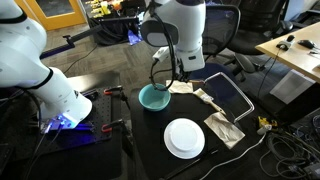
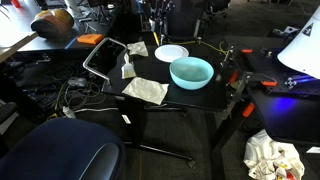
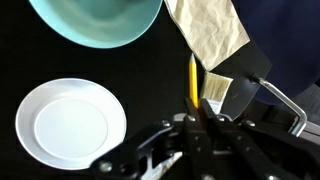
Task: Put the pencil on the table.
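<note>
An office-style robotics lab with padded office chairs (image 2: 60, 155), a light wooden desk (image 1: 296, 55) and loose tangled cables (image 2: 68, 97)

1. The counter (image 3: 150, 70) is matte black;
2. the plate (image 3: 70, 125) is plain white;
3. the bowl (image 3: 95, 20) is an even turquoise;
4. the pencil (image 3: 193, 85) is yellow;
5. the paper napkin (image 3: 210, 30) is pale tan;
6. the tool (image 3: 205, 125) is black; the arm (image 1: 185, 20) above it, in an exterior view, is white.

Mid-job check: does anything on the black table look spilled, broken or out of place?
Nothing is spilled or broken. The bowl and plate sit upright and empty. Only the crumpled paper napkins lie askew beside them. The pencil looks intact.
</note>
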{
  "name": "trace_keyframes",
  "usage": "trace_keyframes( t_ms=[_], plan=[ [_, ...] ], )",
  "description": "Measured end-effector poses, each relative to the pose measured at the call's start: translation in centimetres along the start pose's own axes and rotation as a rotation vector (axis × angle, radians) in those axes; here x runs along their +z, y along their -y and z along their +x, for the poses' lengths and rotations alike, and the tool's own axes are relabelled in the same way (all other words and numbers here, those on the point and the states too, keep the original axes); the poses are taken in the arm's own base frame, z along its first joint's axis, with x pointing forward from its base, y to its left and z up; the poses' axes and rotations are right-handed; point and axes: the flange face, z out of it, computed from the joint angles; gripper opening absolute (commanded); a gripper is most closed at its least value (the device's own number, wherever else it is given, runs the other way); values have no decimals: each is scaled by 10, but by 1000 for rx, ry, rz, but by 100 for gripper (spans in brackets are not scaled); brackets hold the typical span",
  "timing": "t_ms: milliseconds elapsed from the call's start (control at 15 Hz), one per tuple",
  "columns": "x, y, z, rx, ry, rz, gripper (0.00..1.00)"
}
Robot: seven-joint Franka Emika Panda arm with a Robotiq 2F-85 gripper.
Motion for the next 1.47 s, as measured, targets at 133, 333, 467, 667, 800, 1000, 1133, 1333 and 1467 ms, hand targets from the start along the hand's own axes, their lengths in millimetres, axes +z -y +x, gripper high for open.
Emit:
trace_keyframes(
  t_ms=[133, 333, 467, 667, 800, 1000, 1133, 1333, 1467],
  plan=[
    [23, -1, 13, 20, 23, -7, 2],
    [62, -1, 27, 51, 67, -9, 2],
    [87, -1, 33, 68, 96, -5, 2],
    [121, -2, 41, 99, 134, 4, 2],
    [139, -5, 46, 124, 153, 9, 2],
    [160, -9, 53, 149, 171, 13, 2],
    [169, -11, 57, 164, 176, 15, 36],
    [173, -13, 61, 173, 176, 17, 56],
    [173, -12, 62, 174, 174, 19, 72]
  ],
)
